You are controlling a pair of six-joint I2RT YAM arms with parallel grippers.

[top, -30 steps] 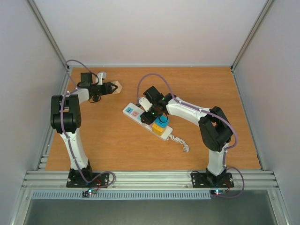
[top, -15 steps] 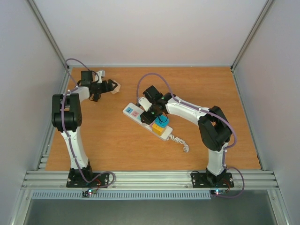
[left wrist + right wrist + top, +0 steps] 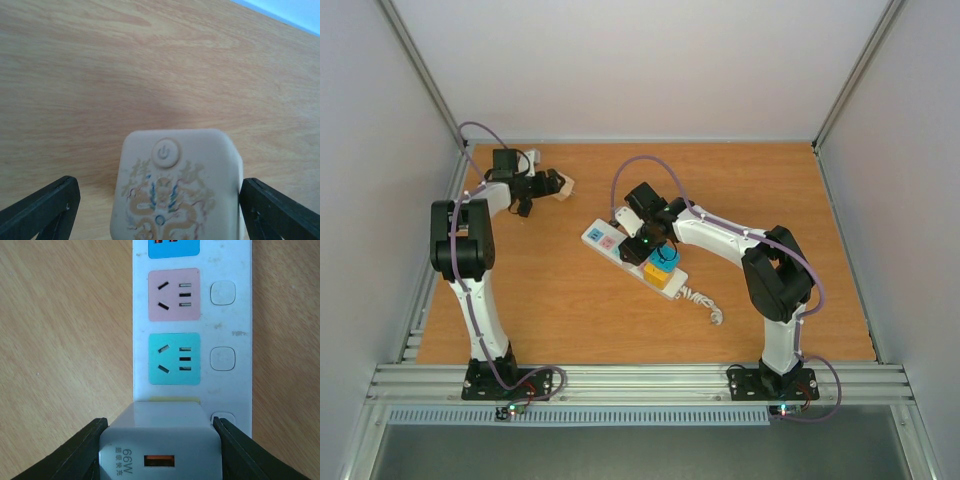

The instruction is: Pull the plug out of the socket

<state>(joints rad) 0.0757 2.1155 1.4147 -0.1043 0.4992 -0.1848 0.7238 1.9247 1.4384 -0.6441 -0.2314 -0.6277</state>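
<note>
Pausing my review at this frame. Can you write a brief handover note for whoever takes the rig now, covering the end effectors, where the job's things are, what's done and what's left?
Right end effector: shut on the grey 66W plug, with fingers against both its sides.
Left end effector: open, straddling the pulled plug, beige with a power button, at the table's far left.
Socket: flat on the table, mid-workspace. Its pink outlet and teal outlet are free.
Done: beige plug pulled off and laid on the table.
Left: let go of the 66W plug and withdraw the arms. Leave that plug seated in the socket.
</note>
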